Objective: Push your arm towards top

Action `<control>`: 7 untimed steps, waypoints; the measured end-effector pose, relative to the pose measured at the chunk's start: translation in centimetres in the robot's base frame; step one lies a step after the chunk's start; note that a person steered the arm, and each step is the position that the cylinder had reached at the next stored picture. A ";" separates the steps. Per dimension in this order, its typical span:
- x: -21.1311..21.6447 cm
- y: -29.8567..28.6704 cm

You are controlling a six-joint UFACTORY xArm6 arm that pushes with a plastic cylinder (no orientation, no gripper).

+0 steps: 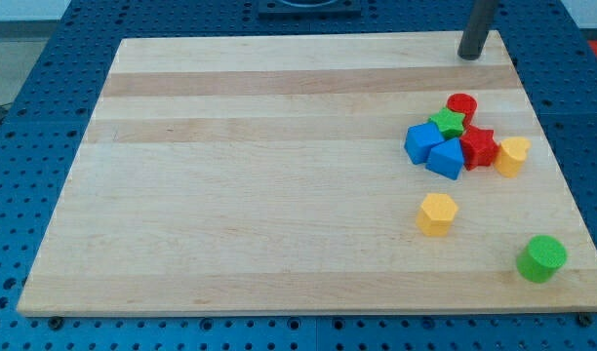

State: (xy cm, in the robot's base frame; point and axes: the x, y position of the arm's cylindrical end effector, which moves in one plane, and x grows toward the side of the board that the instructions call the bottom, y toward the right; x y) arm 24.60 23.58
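Note:
My tip (470, 56) rests on the wooden board (259, 175) near its top right corner, well above the blocks and apart from them. Below it is a tight cluster: a red cylinder (461, 104), a green star (448, 122), a blue cube (422, 141), a second blue block (445, 158), a red star (479, 146) and a yellow heart-like block (513, 155). A yellow hexagon (437, 214) lies alone below the cluster. A green cylinder (542, 258) stands near the bottom right corner.
The board lies on a blue perforated table (25, 195). A dark base (306, 8) shows at the view's top edge.

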 end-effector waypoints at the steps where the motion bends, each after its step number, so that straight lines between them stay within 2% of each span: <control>1: -0.2 0.0; 7: -2.0 0.0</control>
State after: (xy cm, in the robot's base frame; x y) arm 22.63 23.58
